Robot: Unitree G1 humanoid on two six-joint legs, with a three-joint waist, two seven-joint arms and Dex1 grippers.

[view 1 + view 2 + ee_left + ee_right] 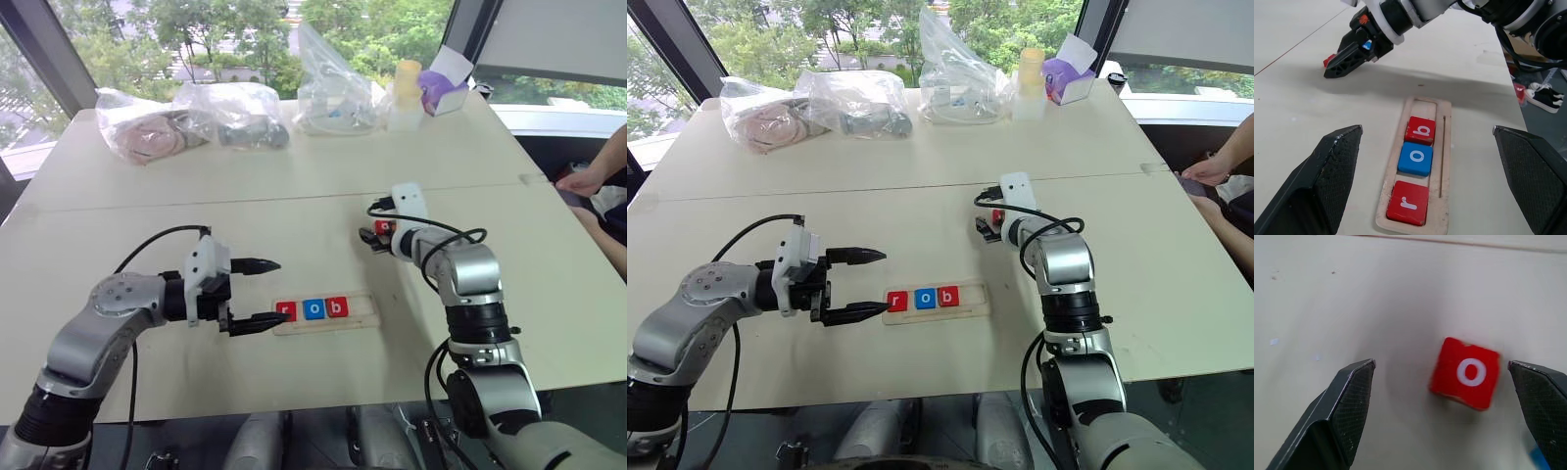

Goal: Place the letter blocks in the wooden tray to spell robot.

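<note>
The wooden tray lies on the pale table near its front edge. Three letter blocks sit in the tray's left part: a red r, a blue o and a red b. My left gripper hangs open just left of the tray, pointing along it, with nothing between its fingers. Further back, right of centre, a red o block lies flat on the table. My right gripper is open and tilted down over that block, its fingers standing either side of it and apart from it.
Several clear plastic bags lie along the table's far edge, with a yellow-capped bottle and a purple box beside them. A person's arm rests at the table's right edge. A seam crosses the tabletop.
</note>
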